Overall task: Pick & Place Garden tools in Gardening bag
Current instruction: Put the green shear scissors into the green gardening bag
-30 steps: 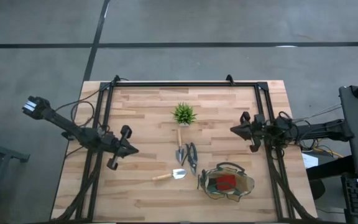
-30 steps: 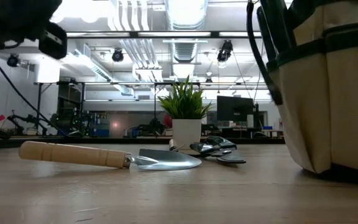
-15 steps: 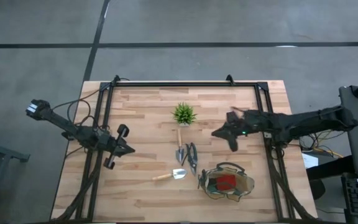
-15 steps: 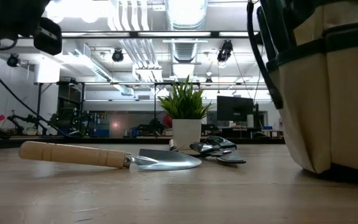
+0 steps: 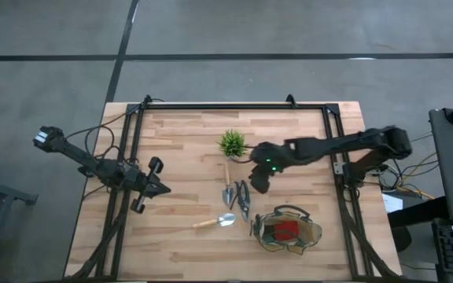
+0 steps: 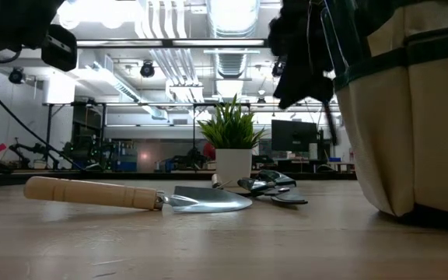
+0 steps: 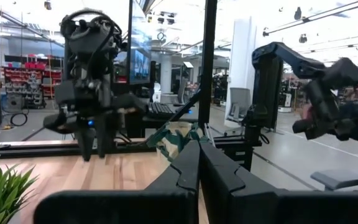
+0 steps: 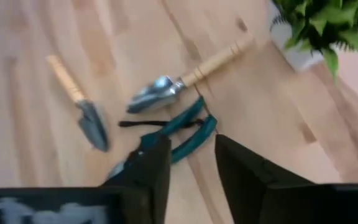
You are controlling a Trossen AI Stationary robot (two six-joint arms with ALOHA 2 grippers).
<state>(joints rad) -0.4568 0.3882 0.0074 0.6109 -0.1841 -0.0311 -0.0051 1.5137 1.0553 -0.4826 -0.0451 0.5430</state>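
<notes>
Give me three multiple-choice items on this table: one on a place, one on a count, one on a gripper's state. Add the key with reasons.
1. Where is the red item?
A. inside the gardening bag
B. beside the potted plant
C. in the left gripper

2. How many wooden-handled trowels lie on the table?
A. one
B. two
C. four

3. How is the right gripper?
A. shut on a trowel
B. open, holding nothing
C. out of view

Key: 1 A, red shows in the bag's mouth; 2 B, trowels and; 3 B, its fingers stand apart above the shears.

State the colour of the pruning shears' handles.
Teal-green pruning shears' handles, clearest in the right wrist view.
</notes>
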